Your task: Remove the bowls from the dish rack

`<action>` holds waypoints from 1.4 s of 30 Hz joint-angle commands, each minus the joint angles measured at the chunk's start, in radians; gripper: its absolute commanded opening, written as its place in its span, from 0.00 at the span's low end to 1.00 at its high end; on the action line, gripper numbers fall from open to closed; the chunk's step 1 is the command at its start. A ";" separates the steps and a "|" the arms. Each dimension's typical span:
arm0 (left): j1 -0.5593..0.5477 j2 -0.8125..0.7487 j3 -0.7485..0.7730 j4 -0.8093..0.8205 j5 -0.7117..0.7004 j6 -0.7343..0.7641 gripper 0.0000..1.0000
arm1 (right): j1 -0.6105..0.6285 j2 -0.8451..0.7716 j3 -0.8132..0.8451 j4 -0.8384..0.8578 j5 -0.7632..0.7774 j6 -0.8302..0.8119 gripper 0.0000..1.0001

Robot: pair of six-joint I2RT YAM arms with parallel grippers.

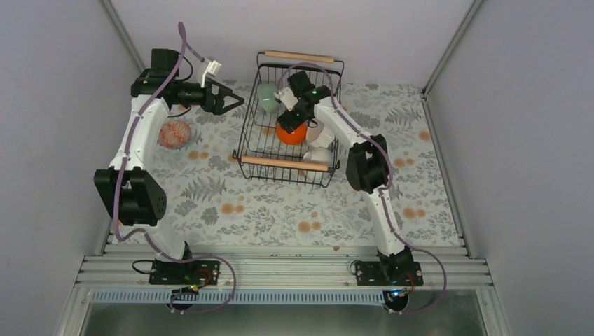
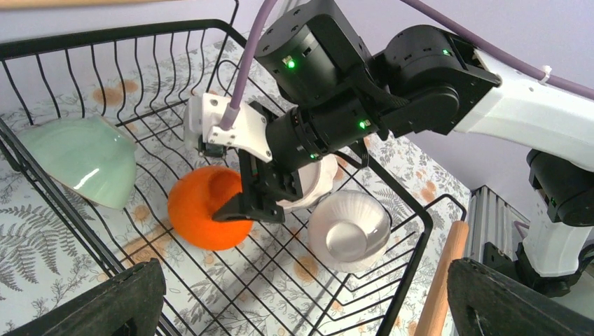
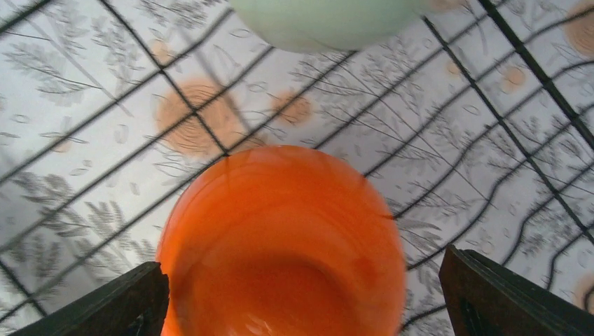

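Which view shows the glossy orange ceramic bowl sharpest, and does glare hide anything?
Left wrist: sharpest, evenly lit, glossy orange ceramic bowl crisp. Right wrist: bowl very close, slightly soft, no harsh glare. Top external: even light, bowl small.

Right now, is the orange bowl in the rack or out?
In: the orange bowl lies on the rack's wire floor, inside its walls.
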 commanded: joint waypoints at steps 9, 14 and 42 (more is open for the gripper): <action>0.000 -0.045 -0.010 0.027 0.011 -0.005 1.00 | -0.041 -0.022 0.011 0.016 0.065 -0.015 0.96; 0.001 -0.047 -0.014 0.029 0.010 -0.004 1.00 | -0.030 -0.065 0.007 -0.003 0.068 -0.024 0.96; 0.019 -0.054 -0.034 0.039 0.015 -0.005 1.00 | 0.123 -0.087 -0.066 -0.098 0.194 -0.074 0.99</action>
